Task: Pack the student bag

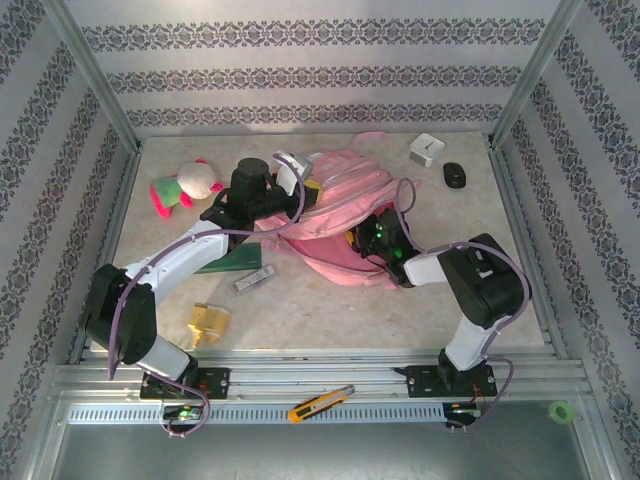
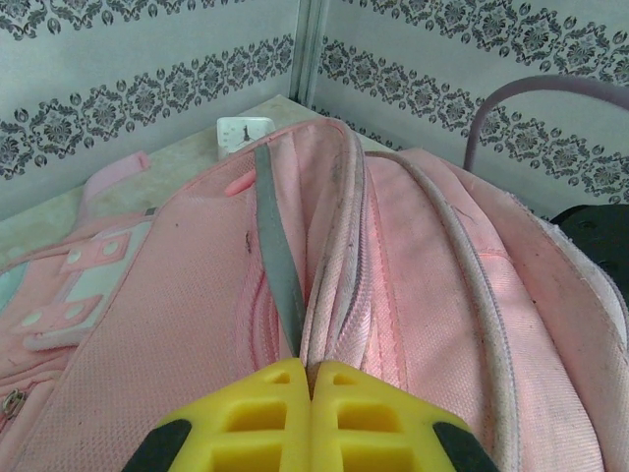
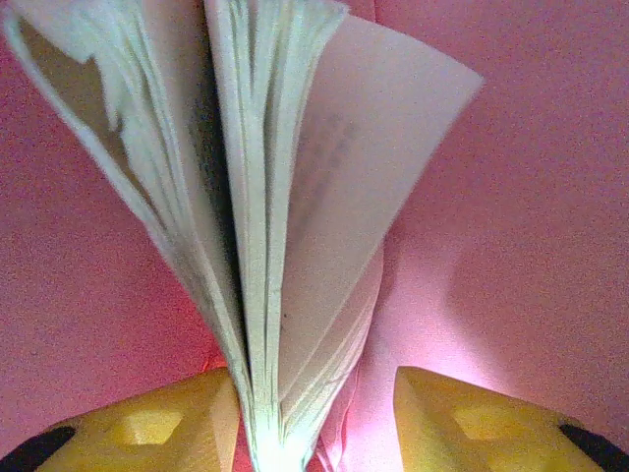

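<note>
The student bag (image 1: 345, 195), a large pink fabric backpack, lies at the middle back of the table. My left gripper (image 1: 298, 198) is at its left side. In the left wrist view the yellow fingers (image 2: 312, 372) are shut on the bag's pink zip edge (image 2: 329, 295), beside a grey strap (image 2: 278, 256). My right gripper (image 1: 368, 238) reaches into the bag's opening from the right. Inside, against the pink lining (image 3: 531, 197), a white-paged book (image 3: 265, 197) stands fanned open between my open right fingers (image 3: 314, 418), its spine close to the left finger.
A pink-and-green plush toy (image 1: 185, 185) lies back left. A white box (image 1: 425, 150) and a black mouse (image 1: 455, 175) are back right. A dark green flat item (image 1: 235, 263), a small silver object (image 1: 254, 279) and a yellow item (image 1: 209, 320) lie front left. A utility knife (image 1: 320, 402) rests on the rail.
</note>
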Controlling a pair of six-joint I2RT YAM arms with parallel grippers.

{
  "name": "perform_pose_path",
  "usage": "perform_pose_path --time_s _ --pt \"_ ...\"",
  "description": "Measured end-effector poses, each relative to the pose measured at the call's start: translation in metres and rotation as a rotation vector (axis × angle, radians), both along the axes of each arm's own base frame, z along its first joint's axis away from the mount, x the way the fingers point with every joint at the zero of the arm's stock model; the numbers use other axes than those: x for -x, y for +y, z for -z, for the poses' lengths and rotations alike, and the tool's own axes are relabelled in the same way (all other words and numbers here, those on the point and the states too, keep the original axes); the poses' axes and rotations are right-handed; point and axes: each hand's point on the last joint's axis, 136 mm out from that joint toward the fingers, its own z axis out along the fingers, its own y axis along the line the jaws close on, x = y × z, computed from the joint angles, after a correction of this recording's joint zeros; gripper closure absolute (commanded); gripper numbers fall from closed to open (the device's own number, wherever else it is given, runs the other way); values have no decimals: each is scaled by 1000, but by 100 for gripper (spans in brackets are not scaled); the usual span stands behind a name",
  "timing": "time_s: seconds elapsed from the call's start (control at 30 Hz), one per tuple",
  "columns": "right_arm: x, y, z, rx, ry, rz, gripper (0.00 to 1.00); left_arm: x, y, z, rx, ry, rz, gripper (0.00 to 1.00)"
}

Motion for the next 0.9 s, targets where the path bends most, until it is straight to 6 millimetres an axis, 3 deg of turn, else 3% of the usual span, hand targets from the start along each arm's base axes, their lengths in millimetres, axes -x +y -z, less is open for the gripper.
perform_pose_path --time_s 0.27,0.47,0.57,0.7,0.9 --pt "-4 -4 -28 -8 -53 -21 51 0 0 0 0 0 0 100" --pt "-31 13 -76 -30 -176 -63 52 -1 0 -2 1 -4 -1 100" --pt "-38 17 -89 -17 -206 -77 51 -4 1 -6 2 -17 -6 100" --pt "-32 15 -79 24 -162 -87 46 -5 2 -8 2 -21 -9 100" --pt "18 6 -54 93 -53 -96 42 -6 4 -7 2 -20 -14 100"
